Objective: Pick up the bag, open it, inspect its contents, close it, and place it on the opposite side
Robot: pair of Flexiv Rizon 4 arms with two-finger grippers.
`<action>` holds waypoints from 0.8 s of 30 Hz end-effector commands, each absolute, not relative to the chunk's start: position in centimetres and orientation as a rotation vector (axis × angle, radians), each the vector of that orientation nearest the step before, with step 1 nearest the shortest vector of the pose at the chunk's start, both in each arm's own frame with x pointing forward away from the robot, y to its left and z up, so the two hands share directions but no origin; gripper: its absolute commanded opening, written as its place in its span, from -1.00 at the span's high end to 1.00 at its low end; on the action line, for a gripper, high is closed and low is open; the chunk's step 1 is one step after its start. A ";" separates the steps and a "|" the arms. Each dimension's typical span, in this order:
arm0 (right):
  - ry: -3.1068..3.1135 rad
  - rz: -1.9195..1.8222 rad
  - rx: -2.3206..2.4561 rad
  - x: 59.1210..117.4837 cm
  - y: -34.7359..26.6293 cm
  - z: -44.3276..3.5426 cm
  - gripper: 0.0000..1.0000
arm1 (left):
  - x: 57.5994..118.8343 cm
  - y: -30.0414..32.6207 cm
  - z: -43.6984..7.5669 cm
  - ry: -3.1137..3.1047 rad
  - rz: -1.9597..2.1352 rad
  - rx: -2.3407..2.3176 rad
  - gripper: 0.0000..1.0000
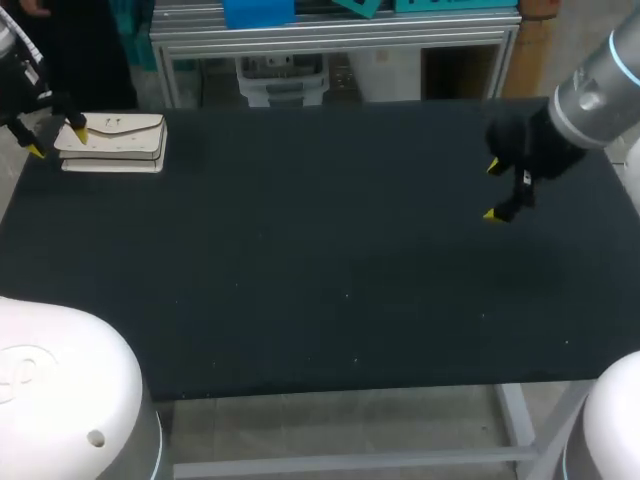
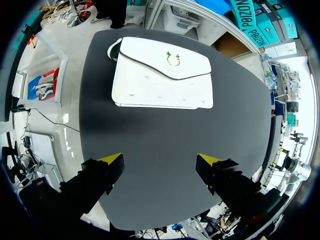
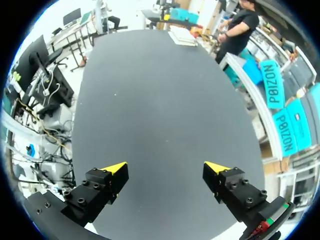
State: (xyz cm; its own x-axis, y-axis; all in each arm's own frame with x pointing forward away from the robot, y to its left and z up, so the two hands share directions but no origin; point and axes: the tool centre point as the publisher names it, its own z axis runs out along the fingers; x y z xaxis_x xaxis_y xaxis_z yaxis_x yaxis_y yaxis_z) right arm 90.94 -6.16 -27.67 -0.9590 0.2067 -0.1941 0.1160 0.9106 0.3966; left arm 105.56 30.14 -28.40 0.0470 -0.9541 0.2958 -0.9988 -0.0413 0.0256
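1. We see the bag (image 1: 112, 143), a white flat one, lying on the table (image 1: 300, 280) at its far left corner in the head view.
2. Its flap (image 2: 165, 57) lies folded down over the front, with a small dark clasp (image 2: 173, 60) near the flap's point. A thin strap loop (image 2: 114, 47) shows at one end.
3. Our left gripper (image 1: 57, 142) is at the bag's left end in the head view, where one yellow tip overlaps the bag's edge. We cannot tell from there whether it touches.
4. In the left wrist view the bag lies ahead of that gripper, apart from both fingers. The fingers stand wide apart with only dark table surface between them, so they hold nothing.
5. Our right gripper (image 1: 492, 190) is over the right part of the table, well apart from the bag.
6. In the right wrist view its fingers (image 3: 116, 167) are also spread wide over bare table surface, holding nothing. The bag appears there only as a small pale shape at the table's far end.
7. The table is dark and matte.
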 end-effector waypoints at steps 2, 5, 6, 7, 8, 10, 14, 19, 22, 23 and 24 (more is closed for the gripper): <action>2.734 0.922 0.191 91.0 -6.8 -27.7 -1.00 | 106.0 30.4 -28.5 -1.996 0.283 2.083 -1.00; 2.734 0.922 0.191 91.0 -6.8 -27.7 -1.00 | 106.0 30.4 -28.5 -1.996 0.283 2.083 -1.00; 2.734 0.922 0.191 91.0 -6.8 -27.7 -1.00 | 106.0 30.4 -28.5 -1.996 0.283 2.083 -1.00; 2.734 0.922 0.191 91.0 -6.8 -27.7 -1.00 | 106.0 30.4 -28.5 -1.996 0.283 2.083 -1.00; 2.734 0.922 0.191 91.0 -6.8 -27.7 -1.00 | 106.0 30.4 -28.5 -1.996 0.283 2.083 -1.00; 2.734 0.922 0.191 91.0 -6.8 -27.7 -1.00 | 106.0 30.4 -28.5 -1.996 0.283 2.083 -1.00; 2.734 0.922 0.191 91.0 -6.8 -27.7 -1.00 | 106.0 30.4 -28.5 -1.996 0.283 2.083 -1.00; 2.798 1.016 0.091 90.9 -6.3 -28.1 -1.00 | 107.4 30.6 -29.1 -1.991 0.282 2.055 -1.00; 2.849 1.019 0.009 90.7 -5.9 -28.5 -1.00 | 108.8 31.3 -29.7 -1.962 0.274 2.049 -1.00; 2.854 1.021 -0.006 90.6 -5.7 -28.6 -1.00 | 109.1 31.5 -29.8 -1.943 0.288 2.029 -1.00; 2.861 1.042 -0.035 90.4 -5.6 -28.7 -1.00 | 109.6 31.8 -30.1 -1.934 0.290 2.031 -1.00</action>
